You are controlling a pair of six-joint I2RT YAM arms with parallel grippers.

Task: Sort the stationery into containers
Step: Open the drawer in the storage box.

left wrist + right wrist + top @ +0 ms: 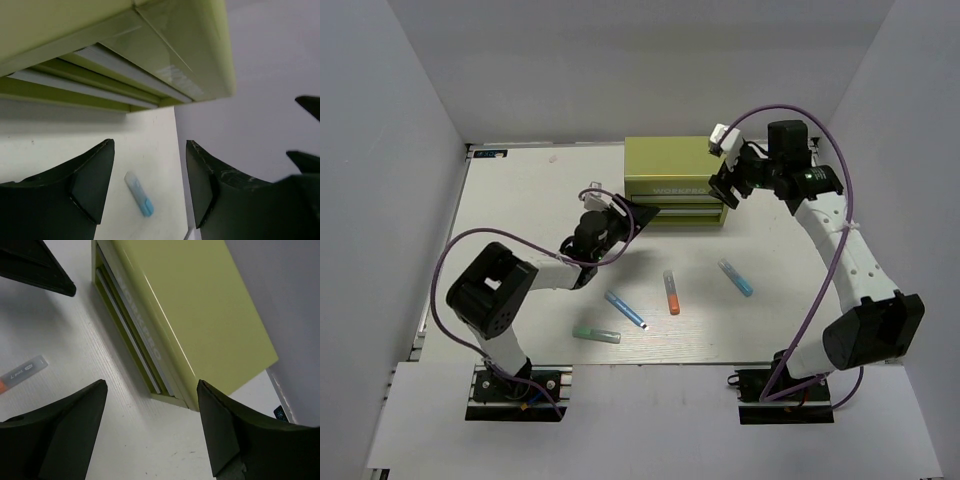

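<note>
— Top external view first: how much of the sorting do we count as done?

— None, we'd say. All four pens lie loose on the table point(520, 200) in front of the lime-green chest point(665, 162): the light blue pen point(736, 277) to the right, the orange pen point(672, 293) mid-table, the blue pen with the white tip point(625, 309) beside it, and the mint green pen point(596, 335) nearest the bases.

— And the drawers?

— Both look shut to us from the wrist views, so we judge a drawer has to be opened before any pen goes in.

— What do we make of the grippers?

— The left gripper point(642, 212) sits at the chest's front left corner, jaws moderately apart and empty. The right gripper point(723, 190) is at the front right corner, jaws wide, holding nothing. We can't tell whether either touches the metal.

— So everything is left?

— Yes: open, pick, place, four times over.
</note>
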